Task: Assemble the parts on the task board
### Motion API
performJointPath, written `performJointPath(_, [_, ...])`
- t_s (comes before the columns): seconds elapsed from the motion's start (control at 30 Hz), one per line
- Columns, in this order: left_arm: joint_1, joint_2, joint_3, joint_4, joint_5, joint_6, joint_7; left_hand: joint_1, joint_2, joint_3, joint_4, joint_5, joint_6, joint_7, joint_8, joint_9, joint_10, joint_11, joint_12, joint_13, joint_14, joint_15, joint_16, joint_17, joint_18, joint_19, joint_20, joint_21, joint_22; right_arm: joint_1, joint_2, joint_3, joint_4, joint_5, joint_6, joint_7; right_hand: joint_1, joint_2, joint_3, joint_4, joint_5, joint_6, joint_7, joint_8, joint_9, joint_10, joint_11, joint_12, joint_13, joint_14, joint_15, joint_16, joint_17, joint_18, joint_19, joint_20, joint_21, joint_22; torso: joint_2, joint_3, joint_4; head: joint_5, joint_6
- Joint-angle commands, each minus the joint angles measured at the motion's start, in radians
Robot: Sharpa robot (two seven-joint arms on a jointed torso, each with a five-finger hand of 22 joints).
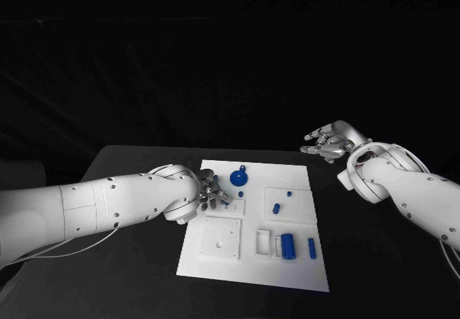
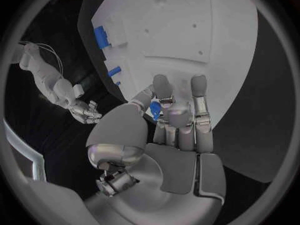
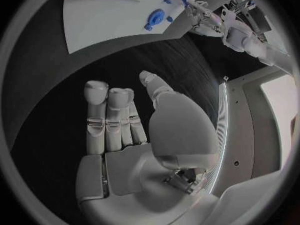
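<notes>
while the left hand (image 1: 210,191) hangs low over the task board (image 1: 288,266) at its left edge, the right hand (image 1: 329,143) is raised over the black table (image 1: 125,279), off the board's far right corner and well apart from every part. in the left wrist view the left hand (image 2: 172,120) has its fingers (image 2: 199,92) lying side by side, lightly curled, pointing across the white plate (image 2: 187,30), and a small blue piece (image 2: 154,110) shows just behind them near the thumb; whether it is pinched or merely lies beneath the hand cannot be told. in the right wrist view the right hand (image 3: 131,135) holds nothing, its fingers (image 3: 95,105) bent and close together with the thumb set apart over bare black table.

on the board, a round blue part with a knob (image 1: 238,177) lies near the far left corner, just beside the left hand's fingertips. a tiny blue peg (image 1: 242,193) sits just in front of it. toward the middle right, a small blue piece (image 1: 286,194) and a short blue pin (image 1: 276,208) rest on a square raised plate. nearer the robot, a blue cylinder (image 1: 288,245) lies beside a white slotted block (image 1: 264,243), with a slim blue rod (image 1: 312,247) to its right. a white square plate with holes (image 1: 221,240) occupies the near left of the board.
</notes>
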Motion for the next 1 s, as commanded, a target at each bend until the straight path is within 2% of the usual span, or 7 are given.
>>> performJointPath(0.03, [0.000, 0.004, 0.000, 0.000, -0.004, 0.023, -0.009, 0.001, 0.010, 0.005, 0.001, 0.002, 0.242, -0.125, 0.003, 0.545, 0.041, -0.013, 0.000, -0.001, 0.001, -0.001, -0.003, -0.001, -0.014, 0.008, -0.002, -0.007, 0.013, -0.001, 0.001, 0.000, 0.001, 0.000, 0.013, 0.007, -0.013, 0.000, 0.004, 0.000, 0.006, 0.005, 0.000, -0.004, -0.002, -0.005, 0.000, 0.005, -0.001, -0.004, -0.002, -0.001, 0.000, 0.014, 0.038, 0.001, -0.003, 0.071, 0.000, -0.0003, 0.0003, 0.000, -0.001])
performJointPath(0.5, [0.000, 0.017, 0.000, -0.009, -0.019, 0.041, -0.021, 0.003, 0.010, 0.005, 0.001, 0.001, 0.241, -0.125, 0.003, 0.545, 0.041, -0.013, 0.000, -0.001, 0.000, -0.001, -0.003, -0.002, -0.014, 0.009, -0.002, -0.011, 0.015, -0.001, 0.001, 0.000, 0.002, 0.001, 0.013, 0.007, -0.013, 0.000, 0.004, 0.000, 0.006, 0.005, 0.000, -0.004, -0.002, -0.005, 0.000, 0.005, -0.001, -0.004, -0.002, -0.001, 0.000, 0.014, 0.038, 0.001, -0.003, 0.071, 0.000, -0.0005, 0.0001, -0.001, -0.003])
performJointPath(1.0, [0.000, 0.019, 0.000, -0.013, -0.046, 0.123, -0.037, 0.009, 0.009, 0.005, -0.001, 0.000, 0.238, -0.123, 0.002, 0.540, 0.041, -0.012, -0.006, -0.005, 0.000, 0.000, -0.011, -0.020, -0.015, 0.012, -0.003, -0.017, 0.016, -0.002, 0.001, 0.000, 0.003, 0.001, 0.013, 0.008, -0.014, 0.001, 0.005, 0.001, 0.008, 0.005, 0.000, -0.004, -0.002, -0.005, 0.000, 0.006, -0.001, -0.004, -0.002, -0.001, 0.000, 0.014, 0.039, 0.001, -0.004, 0.071, 0.000, -0.0006, 0.0002, 0.000, -0.006])
